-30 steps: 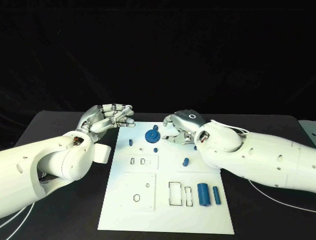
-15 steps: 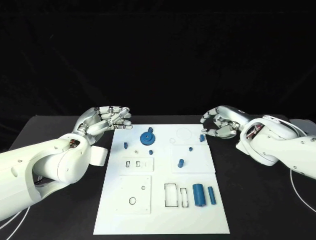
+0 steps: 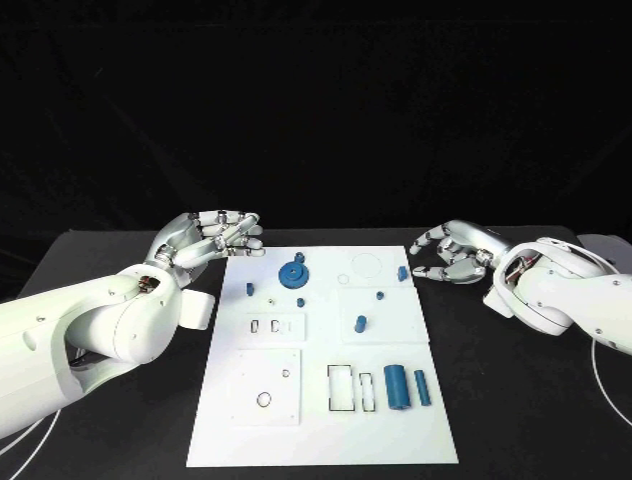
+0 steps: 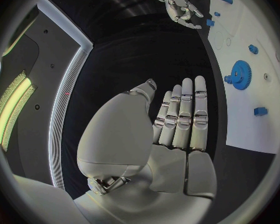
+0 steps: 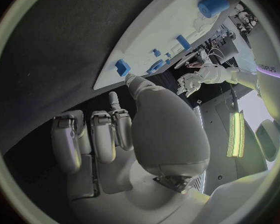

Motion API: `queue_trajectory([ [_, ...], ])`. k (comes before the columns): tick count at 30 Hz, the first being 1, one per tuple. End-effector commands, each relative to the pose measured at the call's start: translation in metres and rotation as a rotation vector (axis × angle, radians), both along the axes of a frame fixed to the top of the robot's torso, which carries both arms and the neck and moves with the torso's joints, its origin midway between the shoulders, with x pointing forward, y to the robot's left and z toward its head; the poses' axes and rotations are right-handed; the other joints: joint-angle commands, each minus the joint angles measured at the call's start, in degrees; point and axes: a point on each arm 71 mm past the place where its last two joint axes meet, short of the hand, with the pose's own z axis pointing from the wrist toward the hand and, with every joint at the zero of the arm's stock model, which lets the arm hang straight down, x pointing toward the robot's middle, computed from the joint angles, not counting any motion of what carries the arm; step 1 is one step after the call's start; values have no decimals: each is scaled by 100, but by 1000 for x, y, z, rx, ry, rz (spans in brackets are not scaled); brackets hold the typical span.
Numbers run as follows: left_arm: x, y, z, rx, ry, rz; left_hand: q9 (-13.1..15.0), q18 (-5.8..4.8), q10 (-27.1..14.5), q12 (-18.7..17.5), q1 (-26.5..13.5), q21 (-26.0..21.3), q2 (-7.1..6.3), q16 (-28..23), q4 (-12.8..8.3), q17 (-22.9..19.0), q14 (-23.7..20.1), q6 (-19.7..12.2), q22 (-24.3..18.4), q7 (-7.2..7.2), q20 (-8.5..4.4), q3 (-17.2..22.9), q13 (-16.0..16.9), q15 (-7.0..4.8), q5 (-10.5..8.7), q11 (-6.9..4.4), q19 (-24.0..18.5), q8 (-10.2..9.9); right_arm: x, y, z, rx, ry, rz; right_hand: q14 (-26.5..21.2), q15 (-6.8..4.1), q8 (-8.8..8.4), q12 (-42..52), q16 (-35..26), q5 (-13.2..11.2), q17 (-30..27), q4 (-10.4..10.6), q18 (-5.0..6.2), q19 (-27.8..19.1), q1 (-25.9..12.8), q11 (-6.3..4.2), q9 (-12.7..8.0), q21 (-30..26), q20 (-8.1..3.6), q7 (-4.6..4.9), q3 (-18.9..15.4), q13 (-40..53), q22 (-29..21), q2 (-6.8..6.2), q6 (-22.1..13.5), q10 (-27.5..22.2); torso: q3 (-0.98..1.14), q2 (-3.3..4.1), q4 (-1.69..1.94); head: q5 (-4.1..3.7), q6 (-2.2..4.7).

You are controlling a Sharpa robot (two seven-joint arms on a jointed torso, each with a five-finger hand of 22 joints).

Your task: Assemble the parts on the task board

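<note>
1. The task board (image 3: pixel 323 400) lies flat in the middle of the black table (image 3: pixel 114 260), and we see small blue parts (image 3: pixel 398 385) on it.
2. A blue gear (image 3: pixel 296 274) sits near its far end.
3. Our left hand (image 3: pixel 212 238) hangs beside the board's far left corner, fingers curled, holding nothing.
4. Our right hand (image 3: pixel 453 253) is by the far right edge, fingers loose and holding nothing.

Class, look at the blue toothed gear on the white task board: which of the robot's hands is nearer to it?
Left. The left hand hovers just off the board's far-left corner, close to the blue toothed gear. The right hand sits beyond the board's right edge, farther away.
</note>
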Motion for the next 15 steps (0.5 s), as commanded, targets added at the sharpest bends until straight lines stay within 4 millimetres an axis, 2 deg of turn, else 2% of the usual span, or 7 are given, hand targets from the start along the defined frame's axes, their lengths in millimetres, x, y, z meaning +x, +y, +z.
queue_trajectory([
  [1, 0, -2, 1, -6, -7, -22, 7, 28, 32, 17, 15, -20, -54, -35, 4, 11, -12, 45, -8, -3, 1, 45, 3, -15, -31, -6, 1, 30, -1, 4, -4, 0, 24, 33, 517, 34, -25, 1, 22, -1, 1083, -23, -108, 553, -8, 37, -6, -12, -5, -8, 4, 843, 1453, -48, -36, 41, -9, 2, -9, 11, -18],
  [7, 0, -2, 1, -6, -7, -22, 6, 28, 24, 7, 16, -22, -59, -40, 3, 13, -16, 39, -10, -1, 2, 49, -1, -14, -30, -3, -3, 26, 0, 9, -10, -7, 33, 38, 517, 38, -33, 6, 21, 2, 1081, -23, -107, 550, -12, 42, -8, -16, -1, -4, 1, 849, 1449, -47, -45, 45, -13, -4, 14, -43, -55],
  [12, 0, -1, 1, -5, -6, -20, 5, 28, 18, 0, 15, -24, -62, -42, 3, 15, -18, 36, -11, 1, 2, 52, -4, -13, -31, 0, -5, 23, 1, 13, -13, -10, 40, 44, 517, 42, -32, 11, 22, 14, 1083, -22, -107, 550, -13, 44, -7, -17, 3, -3, 6, 855, 1448, -35, -38, 50, -16, -6, 7, -26, -64],
  [15, 0, -1, 1, -5, -6, -20, 4, 28, 12, -7, 15, -25, -64, -44, 3, 18, -19, 32, -12, 3, 3, 56, -7, -12, -31, 2, -6, 20, 1, 15, -14, -11, 43, 47, 519, 45, -27, 18, 24, 26, 1089, -22, -107, 551, -13, 46, -5, -15, 8, -3, 13, 862, 1450, -22, -21, 56, -21, -7, 2, -28, -42],
])
